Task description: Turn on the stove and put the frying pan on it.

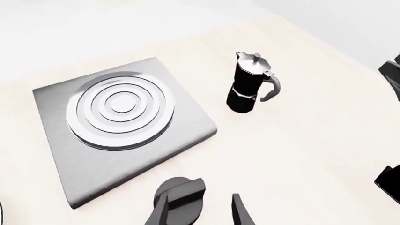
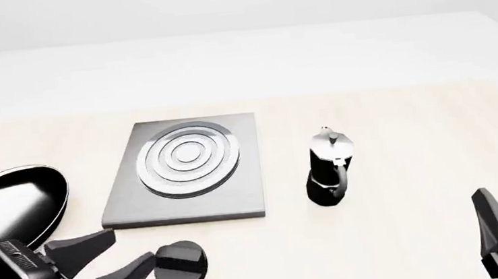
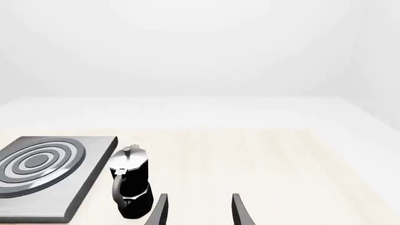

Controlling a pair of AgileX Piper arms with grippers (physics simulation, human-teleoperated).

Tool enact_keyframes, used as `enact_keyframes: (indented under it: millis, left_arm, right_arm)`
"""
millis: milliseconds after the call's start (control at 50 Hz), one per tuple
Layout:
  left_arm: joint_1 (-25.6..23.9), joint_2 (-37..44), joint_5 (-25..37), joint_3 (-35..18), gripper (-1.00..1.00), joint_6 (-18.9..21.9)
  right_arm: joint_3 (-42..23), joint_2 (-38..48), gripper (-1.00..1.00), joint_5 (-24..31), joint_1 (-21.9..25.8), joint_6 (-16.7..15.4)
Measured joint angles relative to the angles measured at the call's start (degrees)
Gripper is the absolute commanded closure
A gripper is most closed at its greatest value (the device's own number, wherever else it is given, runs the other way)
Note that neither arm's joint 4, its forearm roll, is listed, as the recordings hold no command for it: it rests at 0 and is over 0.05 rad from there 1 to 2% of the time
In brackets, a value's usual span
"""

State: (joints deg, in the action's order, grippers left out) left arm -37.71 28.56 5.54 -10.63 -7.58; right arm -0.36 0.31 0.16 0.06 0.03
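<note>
Here, the left end effector (image 2: 106, 263) spreads wide beside the knob (image 2: 179, 267); the right end effector (image 3: 198, 208) gapes empty near the pot (image 2: 328, 168). The pan (image 2: 11, 204) sits left of the stove (image 2: 184, 172).

I see a pale wooden table (image 2: 396, 167) with faint lengthwise grain, running out to a white far edge. Beyond it I get only plain, evenly lit white backdrop.

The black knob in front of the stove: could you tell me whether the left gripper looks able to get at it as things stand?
Probably yes: the left gripper is open right beside the knob, with nothing between them.
</note>
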Motion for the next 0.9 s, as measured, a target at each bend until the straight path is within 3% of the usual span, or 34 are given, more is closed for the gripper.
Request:
enact_keyframes:
  millis: [900]
  left_arm:
    - [19.2, -18.0, 30.2, -10.1, -1.0, 12.9]
  right_arm:
    - [0.0, 0.0, -1.0, 0.0, 0.0, 0.0]
